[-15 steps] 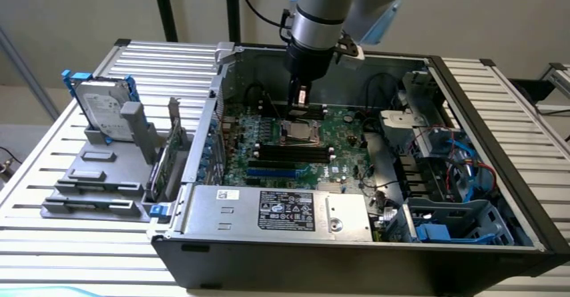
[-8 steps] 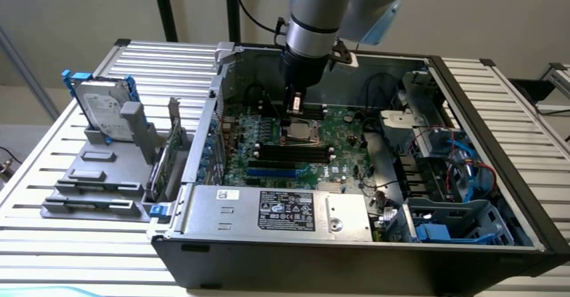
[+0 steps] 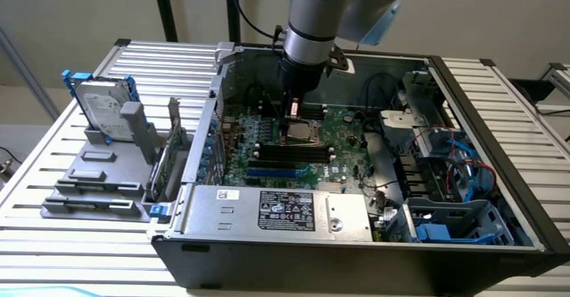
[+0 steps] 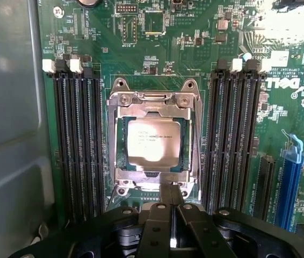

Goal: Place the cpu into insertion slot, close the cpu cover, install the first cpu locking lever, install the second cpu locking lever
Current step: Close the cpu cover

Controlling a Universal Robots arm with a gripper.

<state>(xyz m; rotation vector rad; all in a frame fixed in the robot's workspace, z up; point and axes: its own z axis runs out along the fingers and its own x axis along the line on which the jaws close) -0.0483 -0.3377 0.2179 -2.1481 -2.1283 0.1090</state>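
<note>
- The gripper [image 4: 172, 189] has its two dark fingers [image 4: 157, 226] drawn together, with only a thin seam between them. Nothing is pinched in that seam.
- The arm [image 3: 312, 23] comes down almost vertically from above into the open computer case [image 3: 356, 270]. Its wrist points straight at the board, and the gripper [image 3: 292, 115] hangs low over the socket area.
- Just ahead of the fingertips lies the near edge of the cpu cover [image 4: 152, 101]. This silvery frame lies flat and closed over the socket. The tips are at or barely short of its edge, and I cannot make out contact.
- Inside the cover's window, just beyond that edge, the cpu [image 4: 154, 141] sits silvery face up, seated square in the insertion slot [image 4: 122, 161]. A narrow strip of the slot shows around the chip.
- To either side of the gripper, flanking the socket, run the long black memory slots [image 4: 77, 145].
- Farther off to one side stands a blue expansion slot [image 4: 290, 183] on the green motherboard [image 4: 157, 64].
- Well away from the gripper, at the case's front wall, lies the grey power-supply box [image 3: 280, 210].
</note>
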